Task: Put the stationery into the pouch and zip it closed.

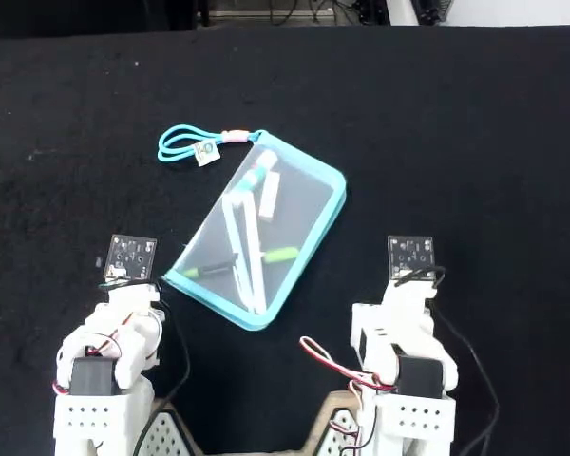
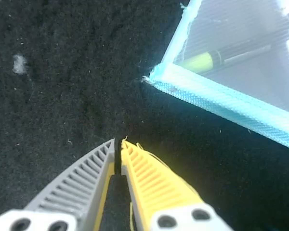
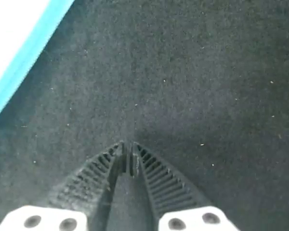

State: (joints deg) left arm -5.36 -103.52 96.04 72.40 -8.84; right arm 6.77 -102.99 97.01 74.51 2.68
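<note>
Left gripper sits nearest the lens: grey and yellow fingers pressed together at the tips, nothing between them, over bare black cloth. Right gripper is the same, dark fingers closed tip to tip and empty above the cloth. Left arm and right arm sit at the near edge of the table, apart from each other.

Pouch lies flat on the cloth beyond the arms, tilted, clear face up with light blue trim. One corner is just ahead of the left gripper, not touching. Its blue edge is off to one side of the right gripper, well apart.

Inside the pouch:
- a green marker
- a dark pen with a green end, by the corner nearest the left gripper
- a long white strip
- a short white piece

A blue strap with a small tag loops off the far corner. The zip looks closed, but it's hard to be sure from above.
</note>
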